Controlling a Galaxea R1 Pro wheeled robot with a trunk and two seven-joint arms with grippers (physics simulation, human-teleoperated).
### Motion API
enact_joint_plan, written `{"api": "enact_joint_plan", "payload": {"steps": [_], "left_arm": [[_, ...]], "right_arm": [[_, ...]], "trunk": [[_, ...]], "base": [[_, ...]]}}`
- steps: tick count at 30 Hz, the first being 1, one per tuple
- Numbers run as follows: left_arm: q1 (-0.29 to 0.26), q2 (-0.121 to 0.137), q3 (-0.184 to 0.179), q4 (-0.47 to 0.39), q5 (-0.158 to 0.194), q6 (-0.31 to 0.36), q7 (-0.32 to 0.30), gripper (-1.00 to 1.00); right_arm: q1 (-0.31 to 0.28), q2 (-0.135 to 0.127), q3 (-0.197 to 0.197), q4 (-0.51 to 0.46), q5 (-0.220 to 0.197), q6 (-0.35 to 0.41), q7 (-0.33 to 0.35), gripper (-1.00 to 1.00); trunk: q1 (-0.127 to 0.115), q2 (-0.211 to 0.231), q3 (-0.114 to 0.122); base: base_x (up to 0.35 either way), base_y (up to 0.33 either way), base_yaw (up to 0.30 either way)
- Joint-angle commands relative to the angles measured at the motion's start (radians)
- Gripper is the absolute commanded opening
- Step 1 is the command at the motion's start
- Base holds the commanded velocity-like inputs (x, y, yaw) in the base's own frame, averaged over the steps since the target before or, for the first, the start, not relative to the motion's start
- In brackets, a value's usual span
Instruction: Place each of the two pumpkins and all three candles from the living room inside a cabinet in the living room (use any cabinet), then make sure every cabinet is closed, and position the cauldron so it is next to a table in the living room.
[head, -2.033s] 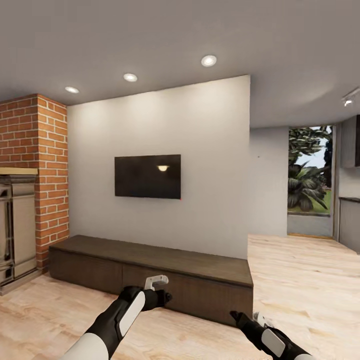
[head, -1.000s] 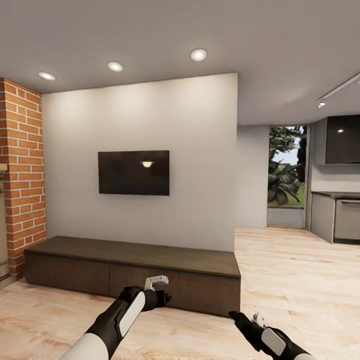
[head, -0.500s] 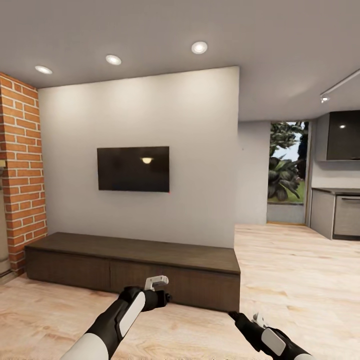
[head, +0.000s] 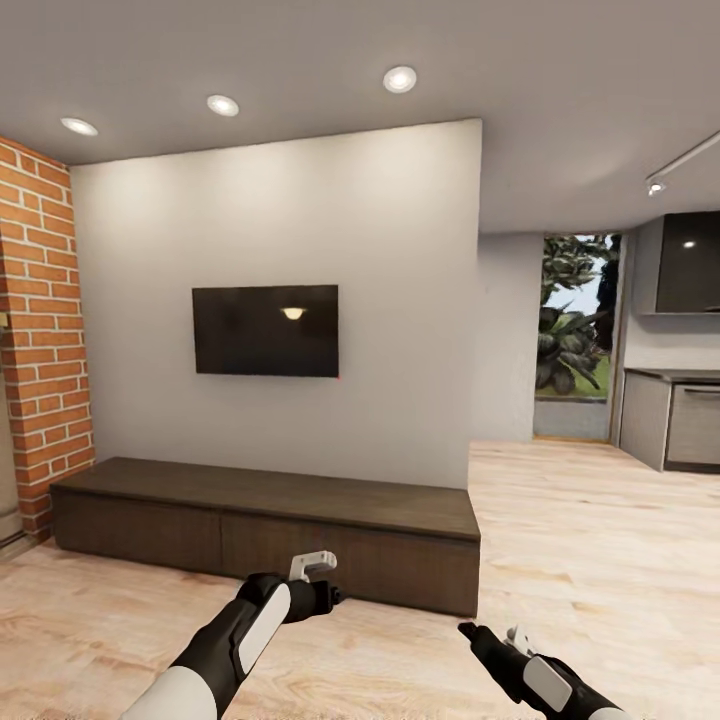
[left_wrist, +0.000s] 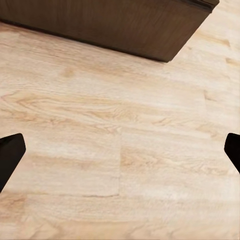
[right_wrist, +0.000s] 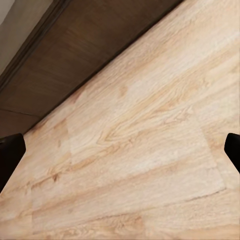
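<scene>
— Ahead, along the wall under the television (head: 265, 330): the cabinet (head: 270, 525), long, low, dark brown, drawer fronts flush and shut. Seems an approach step, nothing carried.

— Hands?

— Left hand (head: 322, 572) hovering low, just in front of the cabinet face, fingers spread wide, nothing between them. Right hand (head: 490, 636) off by the cabinet's right end, above the wood floor (head: 600, 540), also spread and empty.

— Pumpkins, candles, cauldron?

— Cannot tell where. Nothing on the cabinet top.

— Next?

— Probably either pulling a drawer front open, awkward without handles, or turning away to fetch the first item.
</scene>
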Motion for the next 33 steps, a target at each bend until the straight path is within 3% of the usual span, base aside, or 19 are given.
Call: {"api": "enact_joint_plan", "payload": {"steps": [1, 33], "left_arm": [[-0.001, 0.000, -0.003, -0.001, 0.011, 0.003, 0.010, 1.00], [-0.001, 0.000, -0.001, 0.005, 0.011, 0.003, 0.010, 1.00]], "right_arm": [[-0.001, -0.001, 0.008, 0.000, -0.009, 0.002, 0.001, 1.00], [-0.001, -0.001, 0.008, 0.001, -0.009, -0.006, 0.000, 1.00]], "trunk": [[0.000, -0.001, -0.003], [0.000, -0.001, -0.056]], "base": [[0.000, 0.000, 0.000], [0.000, 0.000, 0.000]]}}
